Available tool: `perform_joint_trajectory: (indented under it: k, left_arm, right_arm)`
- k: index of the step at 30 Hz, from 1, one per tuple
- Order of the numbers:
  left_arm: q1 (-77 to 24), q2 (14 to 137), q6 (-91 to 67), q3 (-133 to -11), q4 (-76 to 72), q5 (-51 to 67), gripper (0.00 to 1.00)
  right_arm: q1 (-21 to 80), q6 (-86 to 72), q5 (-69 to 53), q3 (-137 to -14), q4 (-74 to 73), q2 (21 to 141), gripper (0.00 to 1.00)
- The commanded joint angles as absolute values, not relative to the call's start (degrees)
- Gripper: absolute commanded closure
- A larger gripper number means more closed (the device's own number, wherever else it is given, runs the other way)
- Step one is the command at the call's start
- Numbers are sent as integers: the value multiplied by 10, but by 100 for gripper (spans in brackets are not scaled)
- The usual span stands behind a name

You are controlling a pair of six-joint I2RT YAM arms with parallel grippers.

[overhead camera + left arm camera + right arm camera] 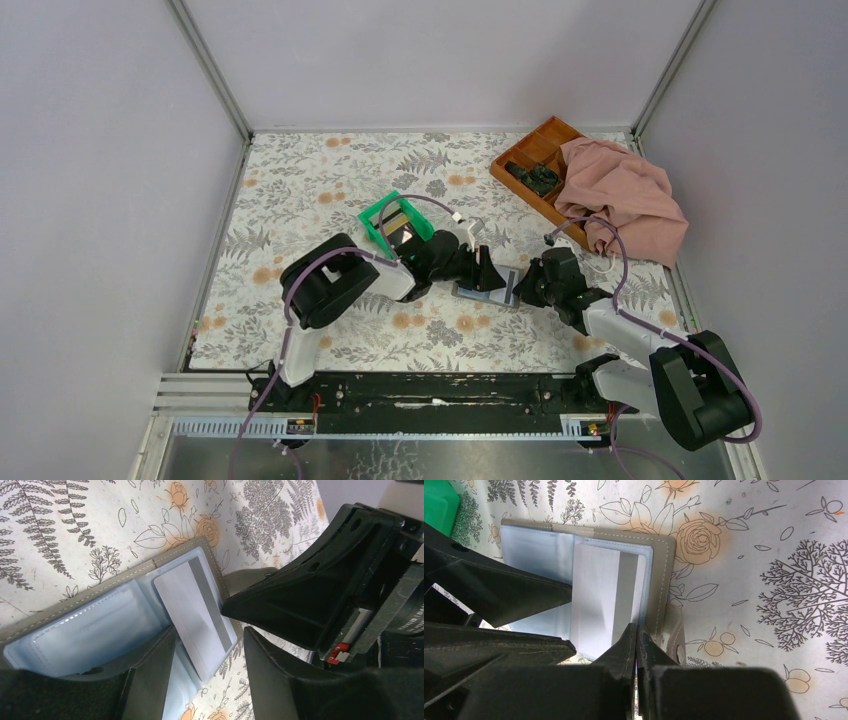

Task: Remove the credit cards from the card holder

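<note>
Blue-grey card holder, open flat (card crosswise)

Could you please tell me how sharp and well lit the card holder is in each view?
Top view: even light, but the card holder is tiny and half hidden. Left wrist view: holder and card sharp; the left hand dark and blurred. Right wrist view: tablecloth crisp; the right hand dark and soft, with shadow on the card.

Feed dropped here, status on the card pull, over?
Left gripper open, straddling white grey-striped card. Right gripper shut, tips on edge of pale blue-grey folding card holder. Card partly out. Nothing blocking.
</note>
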State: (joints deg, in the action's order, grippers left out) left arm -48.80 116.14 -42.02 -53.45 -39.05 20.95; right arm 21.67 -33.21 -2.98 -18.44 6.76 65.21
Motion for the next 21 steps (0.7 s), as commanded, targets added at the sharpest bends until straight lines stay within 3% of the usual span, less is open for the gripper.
perform_joint_trajectory:
  k: [1,11,21]
  left_arm:
    - [-495,1174,-463,-520,-461,272,41]
    - [-481,1190,-530,-504,-562,326,41]
    - [-482,1213,-543,-521,-531,315,44]
  right_arm:
    - [216,-318,-49,-191,53,664,100]
    - [216,-317,-55,-193,54,670,100]
    - [216,-316,-59,-194,55,673,100]
